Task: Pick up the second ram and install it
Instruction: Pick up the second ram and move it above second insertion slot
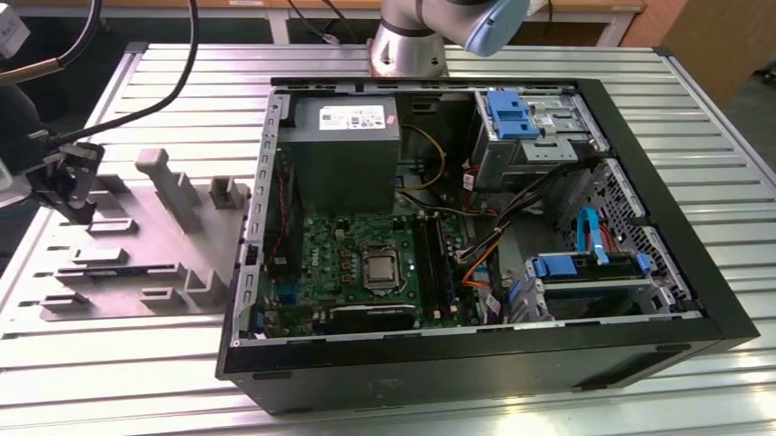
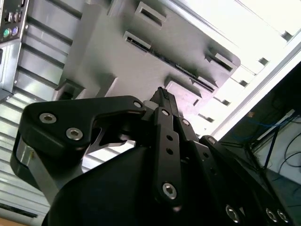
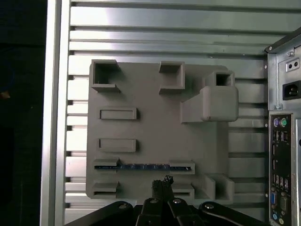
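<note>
The hand point(image 3: 162, 182) sits closest in both wrist views, its two black fingers pressed together with nothing between them. In the second wrist view the hand point(image 2: 162, 95) tapers to a narrow tip aimed at the grey holder point(image 2: 117, 61).

Just beyond the fingertips in the first wrist view lies the ram point(image 3: 141, 166), a thin blue-green strip standing on edge in a long slot of the holder point(image 3: 155, 127). The tips are near it but apart from it. Past the slot are shallow rectangular pockets and a raised block.

The holder rests on the ribbed metal desk point(image 3: 164, 33). In the exterior view the hand point(image 1: 71, 186) hangs over the holder point(image 1: 145, 238) at that view's left. Farther toward that view's right lies the open black case point(image 1: 485, 368), with a green motherboard point(image 1: 327, 245) and a grey power supply point(image 1: 345, 136) inside. The arm point(image 1: 412, 36) stands behind it.
</note>
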Action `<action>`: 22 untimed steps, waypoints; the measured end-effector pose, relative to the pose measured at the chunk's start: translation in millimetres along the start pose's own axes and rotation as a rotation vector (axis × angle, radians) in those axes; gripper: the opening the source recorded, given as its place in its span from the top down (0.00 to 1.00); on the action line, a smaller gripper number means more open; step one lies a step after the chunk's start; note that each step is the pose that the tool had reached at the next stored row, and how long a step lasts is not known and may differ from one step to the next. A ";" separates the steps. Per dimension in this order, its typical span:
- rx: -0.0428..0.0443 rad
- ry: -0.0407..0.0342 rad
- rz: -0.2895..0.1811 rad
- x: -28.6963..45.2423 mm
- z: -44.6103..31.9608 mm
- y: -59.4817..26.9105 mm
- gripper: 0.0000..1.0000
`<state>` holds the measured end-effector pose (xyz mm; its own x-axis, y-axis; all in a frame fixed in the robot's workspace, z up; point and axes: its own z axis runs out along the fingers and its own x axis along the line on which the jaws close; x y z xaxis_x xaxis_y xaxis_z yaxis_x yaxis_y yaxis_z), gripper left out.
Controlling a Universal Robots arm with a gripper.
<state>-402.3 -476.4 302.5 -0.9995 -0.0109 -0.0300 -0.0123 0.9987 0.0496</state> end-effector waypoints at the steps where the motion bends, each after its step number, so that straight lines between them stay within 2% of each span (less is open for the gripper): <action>1: -0.0006 0.0008 -0.018 0.0 0.4 0.0 0.89; 22: -0.0121 0.0197 -0.400 0.2 8.0 -0.4 0.89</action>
<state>-402.3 -476.4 294.5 -0.9163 -0.3994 -0.0301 -0.4005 0.9150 0.0496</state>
